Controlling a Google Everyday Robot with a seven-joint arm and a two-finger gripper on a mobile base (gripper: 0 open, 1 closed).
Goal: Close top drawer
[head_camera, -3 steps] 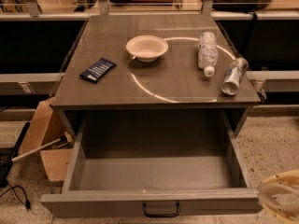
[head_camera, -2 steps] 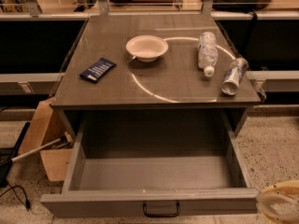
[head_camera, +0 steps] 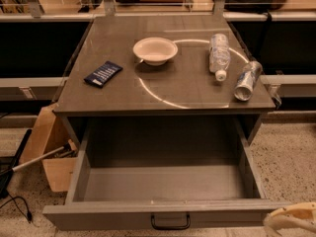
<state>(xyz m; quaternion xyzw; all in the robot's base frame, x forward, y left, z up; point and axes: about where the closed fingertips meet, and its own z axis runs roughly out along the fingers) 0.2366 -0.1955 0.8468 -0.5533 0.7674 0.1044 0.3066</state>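
Moved since a second ago: gripper (head_camera: pixel 291 220) has sunk lower into the bottom right corner and is now partly cut off by the frame edge. Nothing else has budged.
Gripper state: honestly can't tell if it's spread or closed, only a pale bit of it shows.
Top drawer (head_camera: pixel 168 184): pulled way out with nothing in it, its front nearest the camera and the black handle (head_camera: pixel 170 222) dead centre.
Gripper vs drawer: just beside the right end of the drawer front, well off from the handle. Can't tell if it's touching.
Risk 1: pushing from that corner could skew the drawer and jam it on its runners, I'd guess.
Risk 2: a hard shove might jolt the cabinet. The can (head_camera: pixel 247 79) and water bottle (head_camera: pixel 219 55) are lying on their sides near the right edge of the top and could roll off.
Risk 3: gripper slipping past the front's right end and missing it completely.
Less worried about: bowl (head_camera: pixel 155 50) and blue packet (head_camera: pixel 103 73), both sitting flat.
Room: bare floor on the right. On the left a cardboard box (head_camera: pixel 49 154) sits near the drawer's side.
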